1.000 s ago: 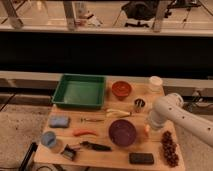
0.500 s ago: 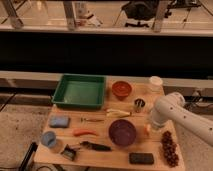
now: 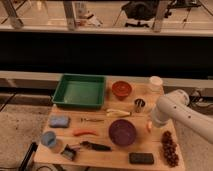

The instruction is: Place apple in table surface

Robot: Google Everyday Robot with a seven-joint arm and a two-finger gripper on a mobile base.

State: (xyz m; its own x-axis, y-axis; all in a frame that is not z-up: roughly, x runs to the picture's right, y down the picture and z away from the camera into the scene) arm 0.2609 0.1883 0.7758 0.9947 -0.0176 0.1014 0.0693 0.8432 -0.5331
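Tan wooden counter (image 3: 107,159) fills the lower frame; the gripper (image 3: 152,123) hangs at centre right, beside the purple bowl (image 3: 122,132), with the orange apple (image 3: 149,127) below its tip, near the wood; its hold cannot be told; moving-away step, probably; next needs a clear path up.

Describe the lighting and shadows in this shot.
Camera view: dim, warm light falls on the table surface, with a dark band behind it and brighter floor beyond. The white arm catches the most light. The gripper is in its shade, right of the purple bowl, by the apple.
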